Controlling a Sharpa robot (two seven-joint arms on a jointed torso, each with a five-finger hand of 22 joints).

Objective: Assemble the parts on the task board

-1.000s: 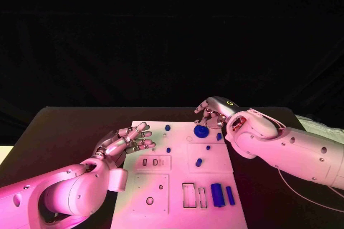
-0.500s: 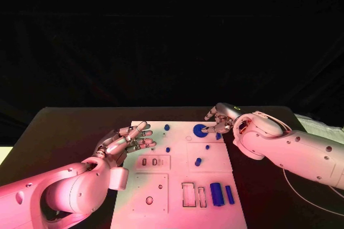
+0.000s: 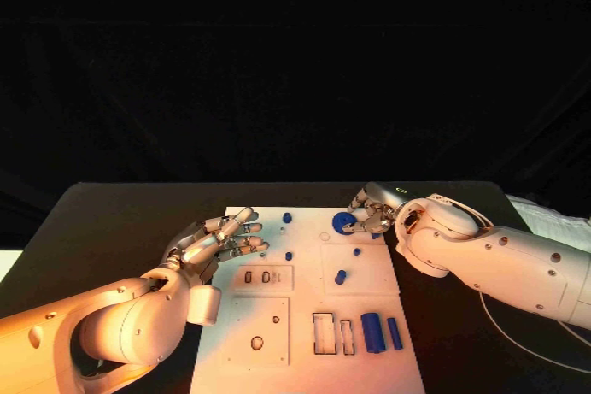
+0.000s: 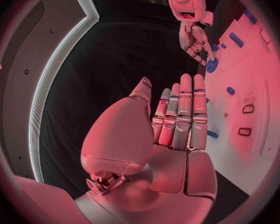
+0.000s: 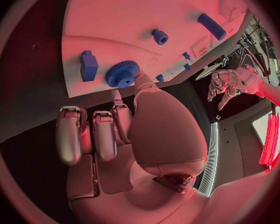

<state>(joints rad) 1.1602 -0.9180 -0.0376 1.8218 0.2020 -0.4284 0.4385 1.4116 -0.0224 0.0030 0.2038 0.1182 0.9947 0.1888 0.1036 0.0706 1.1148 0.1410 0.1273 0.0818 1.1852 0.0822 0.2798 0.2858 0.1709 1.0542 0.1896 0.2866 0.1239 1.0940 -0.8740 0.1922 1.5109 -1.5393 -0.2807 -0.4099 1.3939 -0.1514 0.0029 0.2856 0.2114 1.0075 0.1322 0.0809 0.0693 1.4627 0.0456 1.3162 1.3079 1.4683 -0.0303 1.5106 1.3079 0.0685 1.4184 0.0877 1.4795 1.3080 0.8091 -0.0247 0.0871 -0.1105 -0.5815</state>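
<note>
The white task board (image 3: 308,304) lies in the middle of the table. A blue gear (image 3: 343,224) rests flat near its far right corner. My right hand (image 3: 367,213) is at the gear; in the right wrist view the thumb and one fingertip pinch the rim of the gear (image 5: 121,73) while the other fingers (image 5: 84,134) stay curled. The left hand (image 3: 222,240) hovers over the board's left edge with straight, spread fingers and holds nothing. From the left wrist, the left hand (image 4: 177,119) points toward the gear (image 4: 211,64).
Small blue pegs (image 3: 287,217) (image 3: 340,278) stand on the board, and a blue block (image 3: 372,333) and blue bar (image 3: 395,334) lie near its front right. Empty slots (image 3: 256,277) and rectangular cutouts (image 3: 325,334) show on the board. Black table surrounds it.
My right hand has moved a little at the same height from behind the gear, and its fingers now close on the rim. The gear and the left hand have stayed put.
</note>
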